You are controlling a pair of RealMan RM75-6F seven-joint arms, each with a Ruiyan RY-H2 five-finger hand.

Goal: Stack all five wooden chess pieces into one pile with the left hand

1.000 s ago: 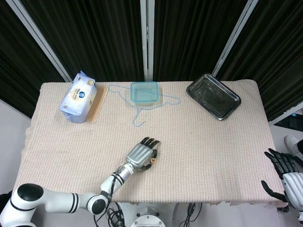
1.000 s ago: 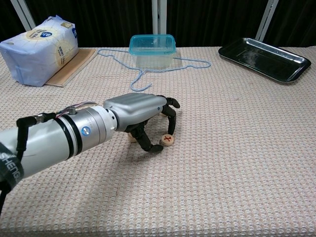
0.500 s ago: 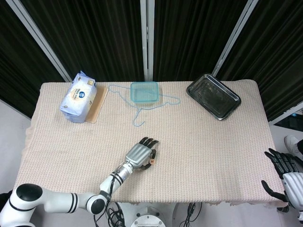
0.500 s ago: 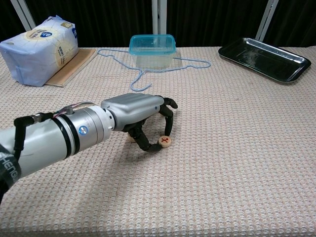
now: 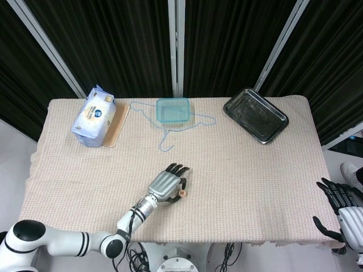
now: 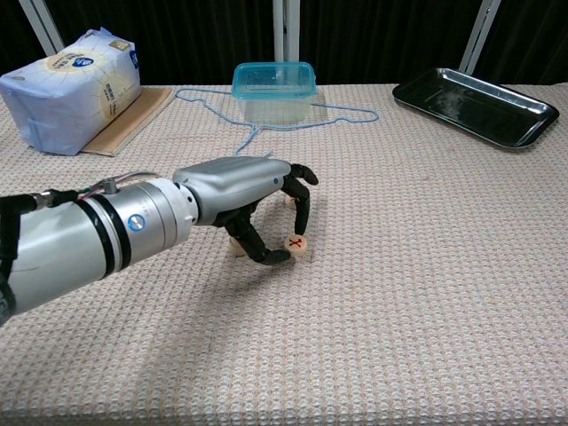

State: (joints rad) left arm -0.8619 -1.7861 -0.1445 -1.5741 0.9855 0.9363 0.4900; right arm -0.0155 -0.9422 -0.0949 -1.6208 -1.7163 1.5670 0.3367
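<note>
My left hand arches over the cloth near the table's front middle, also seen in the head view. Between its thumb and a fingertip it pinches a round wooden chess piece with a red mark on its face; the same chess piece shows at the hand's right side from above. A second pale piece lies on the cloth under the palm. Other pieces are hidden by the hand. My right hand hangs beyond the table's right front corner with fingers spread, holding nothing.
A tissue pack lies on a wooden board at the back left. A blue-lidded box and a blue wire hanger sit at the back middle. A metal tray is at the back right.
The left hand has risen a little, and the marked piece has come up between thumb and fingertip. The right hand has not moved.
</note>
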